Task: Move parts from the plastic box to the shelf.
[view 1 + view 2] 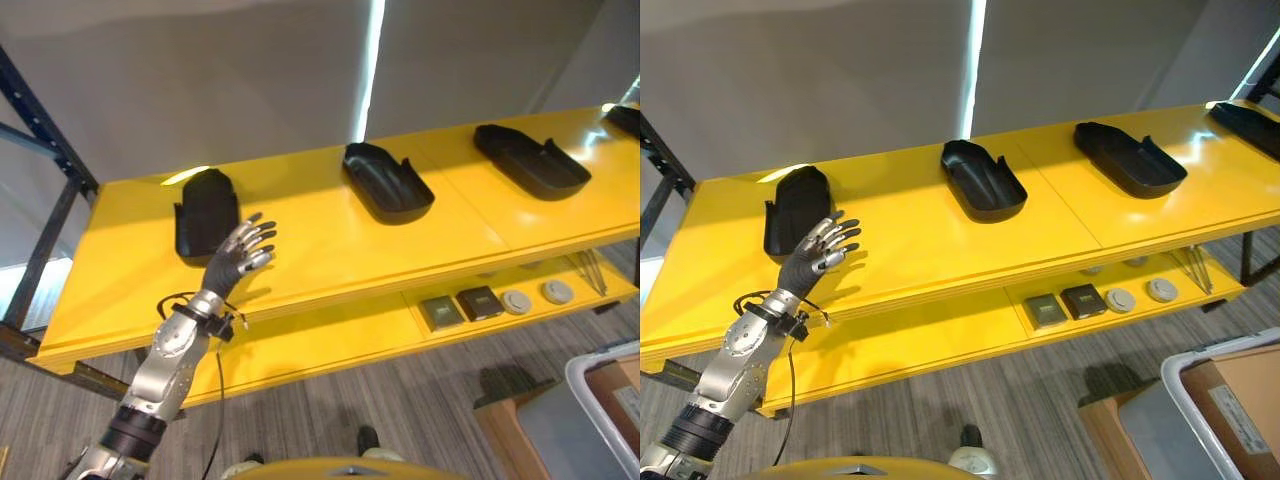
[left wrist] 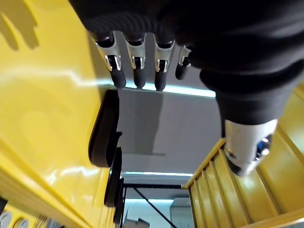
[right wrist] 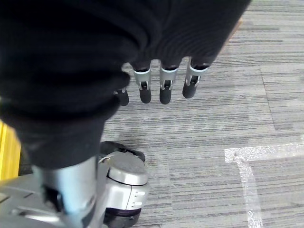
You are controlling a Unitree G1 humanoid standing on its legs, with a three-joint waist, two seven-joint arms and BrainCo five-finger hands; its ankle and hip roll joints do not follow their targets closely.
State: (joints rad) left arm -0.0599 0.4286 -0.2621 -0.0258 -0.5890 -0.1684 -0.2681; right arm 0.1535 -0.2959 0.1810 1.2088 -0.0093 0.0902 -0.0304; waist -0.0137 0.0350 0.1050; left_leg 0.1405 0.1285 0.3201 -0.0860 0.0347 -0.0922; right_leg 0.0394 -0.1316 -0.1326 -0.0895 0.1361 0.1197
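Several black moulded parts lie in a row on the yellow shelf (image 1: 330, 240): one at the left (image 1: 205, 212), one in the middle (image 1: 388, 180), one to the right (image 1: 530, 158). My left hand (image 1: 240, 255) hovers open with spread fingers just in front of the left part, holding nothing. Its wrist view shows straight fingers (image 2: 137, 71) and, past them, a black part (image 2: 104, 128) on the shelf. My right hand (image 3: 164, 88) hangs open and empty over the carpet. The plastic box (image 1: 605, 395) stands on the floor at the lower right.
A fourth black part (image 1: 625, 118) lies at the shelf's far right end. The lower shelf level carries two dark square pieces (image 1: 460, 307) and two pale round ones (image 1: 537, 297). A dark steel upright (image 1: 45, 130) frames the shelf's left end. Grey carpet (image 1: 400, 410) lies below.
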